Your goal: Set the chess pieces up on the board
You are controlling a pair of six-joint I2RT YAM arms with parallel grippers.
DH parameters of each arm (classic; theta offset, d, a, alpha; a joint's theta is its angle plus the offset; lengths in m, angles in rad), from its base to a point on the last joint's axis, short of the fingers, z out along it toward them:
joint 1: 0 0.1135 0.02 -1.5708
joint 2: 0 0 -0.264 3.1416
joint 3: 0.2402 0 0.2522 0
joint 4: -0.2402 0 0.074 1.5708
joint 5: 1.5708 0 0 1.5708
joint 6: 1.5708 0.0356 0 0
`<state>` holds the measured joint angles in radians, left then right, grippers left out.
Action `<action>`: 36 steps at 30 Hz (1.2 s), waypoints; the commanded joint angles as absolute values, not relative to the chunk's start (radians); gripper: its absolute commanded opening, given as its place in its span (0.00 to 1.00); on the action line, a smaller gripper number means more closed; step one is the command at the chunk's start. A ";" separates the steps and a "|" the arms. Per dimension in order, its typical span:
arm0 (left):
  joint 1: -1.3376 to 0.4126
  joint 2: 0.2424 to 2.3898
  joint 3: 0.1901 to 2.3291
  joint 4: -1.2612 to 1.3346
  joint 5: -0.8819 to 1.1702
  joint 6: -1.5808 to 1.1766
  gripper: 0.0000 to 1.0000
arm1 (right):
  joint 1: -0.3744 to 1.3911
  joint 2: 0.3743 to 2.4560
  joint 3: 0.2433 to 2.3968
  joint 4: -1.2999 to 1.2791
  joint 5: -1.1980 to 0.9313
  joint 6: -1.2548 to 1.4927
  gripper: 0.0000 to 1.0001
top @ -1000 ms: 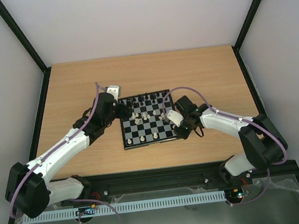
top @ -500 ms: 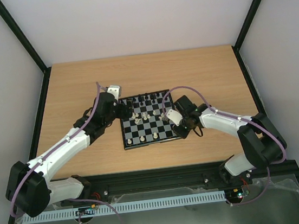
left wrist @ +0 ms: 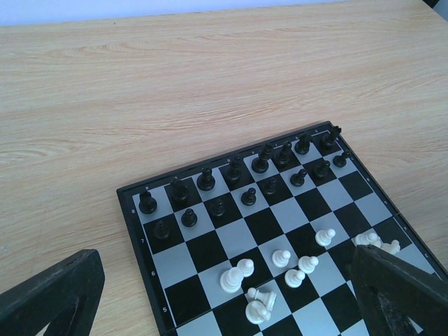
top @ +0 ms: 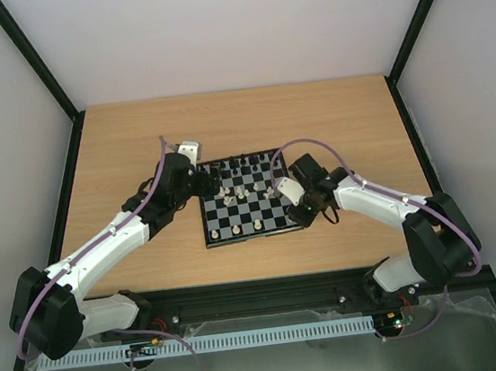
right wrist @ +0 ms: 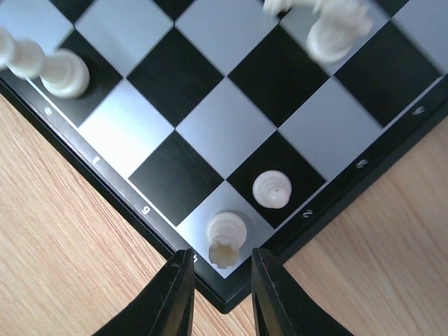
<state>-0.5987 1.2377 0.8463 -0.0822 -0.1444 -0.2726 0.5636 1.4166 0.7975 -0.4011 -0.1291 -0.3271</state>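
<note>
Black looks done: the black chess pieces (left wrist: 233, 168) fill the two far rows of the small black-and-grey checkered board (left wrist: 173, 260). The cream-white chess pieces (left wrist: 281, 257) sit mostly loose mid-board, one toppled. The right gripper (right wrist: 222, 256) has its jaws slightly apart around a cream-white rook (right wrist: 226, 234) standing on the near corner square, with a cream-white pawn (right wrist: 271, 189) just beside it. The left gripper (left wrist: 224, 269) hangs spread wide over the board's far side, holding nothing. We judge most of white is left to place.

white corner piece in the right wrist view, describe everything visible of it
The white corner piece is a small cream figurine, plastic-looking, with a notched rook-like top. It appears upright on the pale corner square of the board, next to a white pawn on the neighbouring dark square. The right gripper straddles it, fingers parted, with gaps either side.
</note>
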 commanded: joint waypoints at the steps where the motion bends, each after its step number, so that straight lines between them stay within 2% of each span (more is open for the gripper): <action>1: -0.594 1.238 0.872 -0.084 -0.135 -0.262 0.99 | 0.568 1.386 0.898 -0.521 -0.109 -0.287 0.26; 15: -0.596 1.226 0.871 -0.086 -0.135 -0.264 0.99 | 0.567 1.630 1.129 -0.487 -0.054 -0.257 0.26; 19: -0.596 1.226 0.871 -0.085 -0.138 -0.262 0.99 | 0.567 1.676 1.160 -0.471 -0.062 -0.259 0.33; 22: -0.596 1.227 0.870 -0.086 -0.138 -0.262 0.99 | 0.567 1.705 1.174 -0.465 -0.061 -0.258 0.36; 33: -0.595 1.230 0.870 -0.085 -0.137 -0.261 0.99 | 0.568 1.769 1.182 -0.443 -0.067 -0.277 0.36; 36: -0.595 1.231 0.870 -0.085 -0.137 -0.261 0.99 | 0.566 1.772 1.183 -0.452 -0.083 -0.281 0.31</action>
<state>-0.5991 1.2377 0.8463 -0.0822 -0.1379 -0.2722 0.5636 1.7596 1.1641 -0.4305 -0.0666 -0.2680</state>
